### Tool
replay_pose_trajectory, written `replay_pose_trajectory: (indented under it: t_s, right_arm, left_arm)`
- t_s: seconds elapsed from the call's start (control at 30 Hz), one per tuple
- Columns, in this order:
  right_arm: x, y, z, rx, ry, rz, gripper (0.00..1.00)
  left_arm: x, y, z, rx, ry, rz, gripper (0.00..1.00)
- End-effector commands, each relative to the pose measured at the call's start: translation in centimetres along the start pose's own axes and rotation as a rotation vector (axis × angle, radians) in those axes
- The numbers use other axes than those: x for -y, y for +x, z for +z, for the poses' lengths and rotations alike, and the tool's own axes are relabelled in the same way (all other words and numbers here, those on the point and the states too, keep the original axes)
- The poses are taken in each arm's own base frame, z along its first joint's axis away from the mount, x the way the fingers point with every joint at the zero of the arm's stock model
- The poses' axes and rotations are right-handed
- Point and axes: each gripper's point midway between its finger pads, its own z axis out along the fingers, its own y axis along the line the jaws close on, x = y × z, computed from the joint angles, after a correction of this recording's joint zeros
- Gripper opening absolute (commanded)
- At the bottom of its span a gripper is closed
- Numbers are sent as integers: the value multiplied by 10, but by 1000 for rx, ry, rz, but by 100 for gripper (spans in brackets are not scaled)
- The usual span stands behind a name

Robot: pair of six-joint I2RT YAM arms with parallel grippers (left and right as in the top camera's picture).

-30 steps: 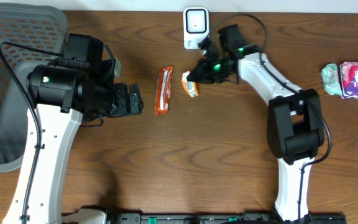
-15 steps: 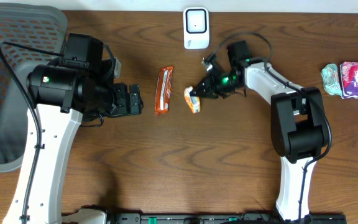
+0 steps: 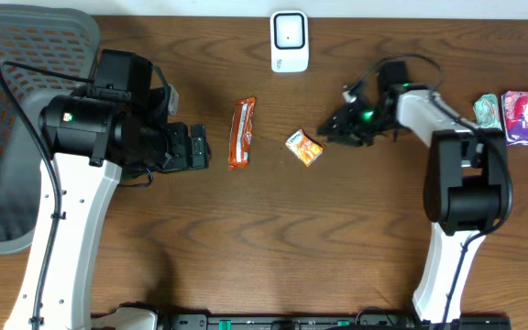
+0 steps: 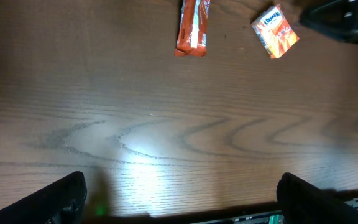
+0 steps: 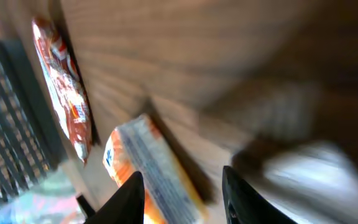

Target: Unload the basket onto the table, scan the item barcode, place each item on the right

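As the orange packet (image 3: 304, 148) lies loose below the scanner (image 3: 290, 41) — label up, I think — my right claw (image 3: 328, 130) hangs parted beside it, empty, ready to regrip.

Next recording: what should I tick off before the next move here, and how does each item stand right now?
1. Packet free of the right gripper: ok, it lies on the table, apart from the gripper.
2. Right gripper open: ok, its fingers stand apart in the wrist view.
3. Left gripper open and empty: ok.
4. Bar reachable, nothing between it and the left gripper: ok.
5. Scanner unobstructed: ok.
6. Barcode on bar or packet showing: cannot tell.
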Motion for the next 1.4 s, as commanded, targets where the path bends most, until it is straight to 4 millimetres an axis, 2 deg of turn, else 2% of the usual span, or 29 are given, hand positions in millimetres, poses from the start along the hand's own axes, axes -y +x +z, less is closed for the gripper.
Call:
replay_pose_trajectory:
  t_s: [0.0, 0.13, 0.23, 0.4, 0.53, 0.77, 0.83, 0.9, 0.93, 1.0, 1.13, 1.2, 1.27, 1.3, 1.37]
  right_arm:
    - [-9, -16, -17, 36, 5, -52, 37]
    - [-14, -16, -16, 31, 4, -103, 43]
    - [-23, -15, -8, 28, 1, -188, 43]
    - [-36, 1, 9, -29, 1, -357, 53]
    - [-38, 14, 21, -70, 32, -391, 53]
    - [-14, 34, 38, -138, 221, -393, 40]
    - [-14, 41, 42, -155, 228, -397, 27]
    - [-14, 45, 46, -167, 239, -405, 7]
    - [-16, 46, 48, -169, 240, -404, 1]
    - [-20, 45, 49, -160, 238, -391, 1]
    - [-47, 21, 38, -81, 221, -393, 1]
    - [-73, 0, 25, -13, 205, -439, 1]
    - [-96, -26, 8, 80, 232, -490, 1]
    - [-109, -50, -9, 177, 312, -520, 1]
    - [-121, -78, -31, 305, 433, -565, 1]
  left_arm:
    - [-1, 1, 2, -9, -8, -4, 98]
    - [-1, 1, 2, -9, -8, -4, 98]
    - [-1, 1, 2, -9, -8, -5, 98]
    - [-1, 1, 2, -9, -8, -4, 98]
    - [-1, 1, 2, -9, -8, -4, 98]
    - [-1, 1, 2, -9, -8, -4, 98]
    - [-1, 1, 2, -9, -8, -4, 98]
    - [-1, 1, 2, -9, -8, -4, 98]
    - [-1, 1, 2, -9, -8, -5, 98]
    - [-1, 1, 2, -9, -8, -4, 98]
    - [-1, 1, 2, -9, -8, -5, 98]
    - [-1, 1, 2, -9, -8, -5, 98]
    - [-1, 1, 2, -9, -8, -5, 98]
    - [-1, 1, 2, -9, -8, -4, 98]
    - [-1, 1, 2, -9, -8, -5, 98]
